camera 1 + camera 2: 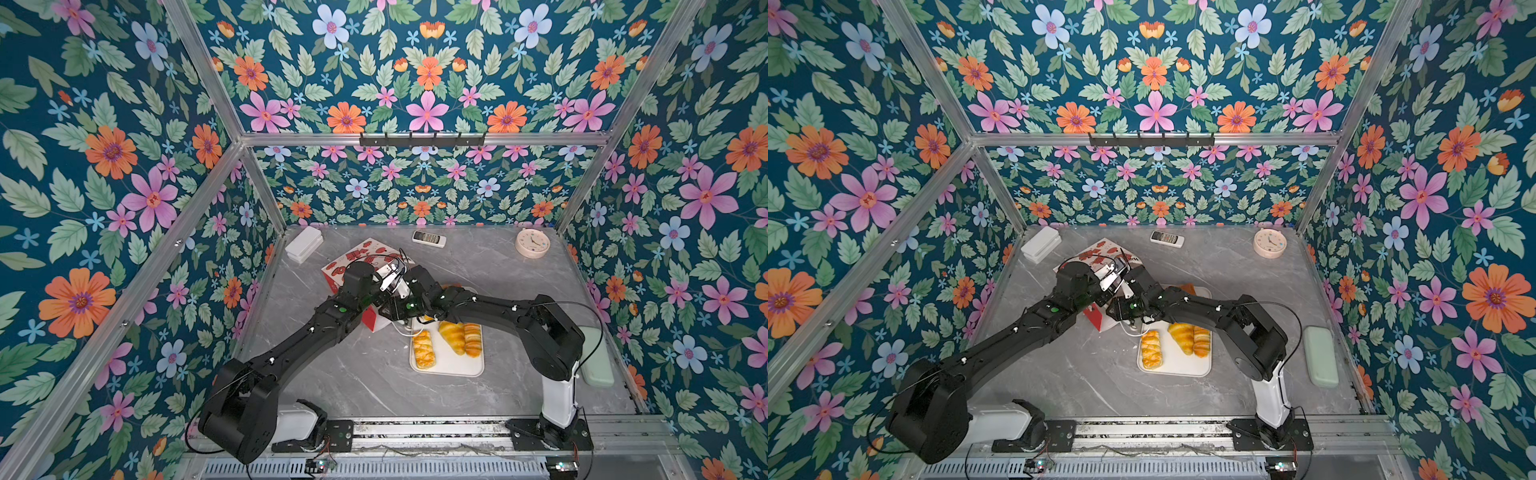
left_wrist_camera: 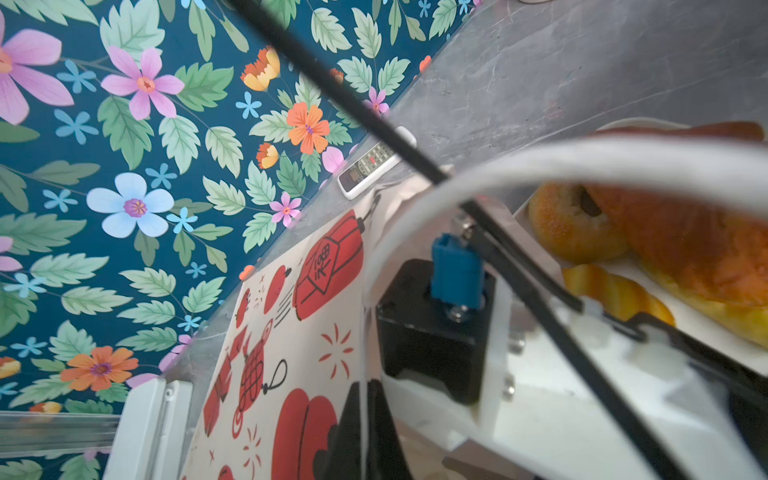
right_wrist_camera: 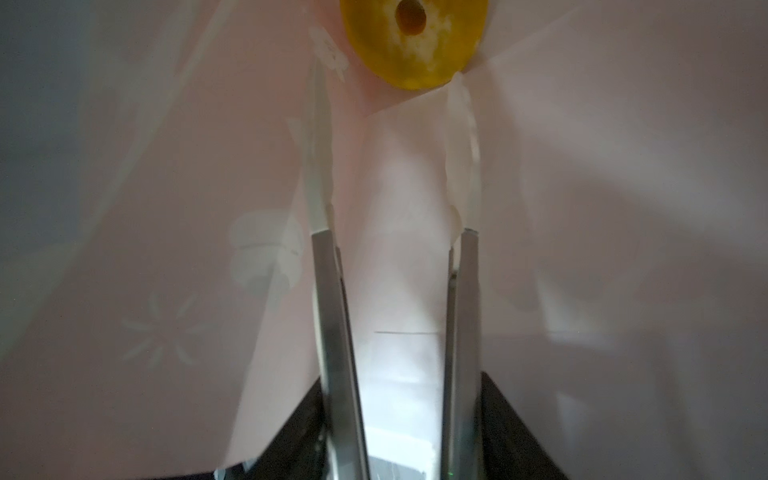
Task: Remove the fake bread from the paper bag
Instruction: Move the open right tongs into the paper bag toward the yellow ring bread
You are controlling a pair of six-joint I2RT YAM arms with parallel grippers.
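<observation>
Overhead pair, right wrist inside paper bag [image 3: 582, 174]

Teal floral wallpaper [image 1: 424, 83] (pink, orange, blue blooms) lines aluminium-framed walls around a grey marble-look tabletop [image 1: 353, 374].

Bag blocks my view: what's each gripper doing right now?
Left gripper: closed, pinching the rim of the white paper bag with red prints.
Right gripper: open inside the bag, yellow ring bagel ahead, nothing held.
</observation>
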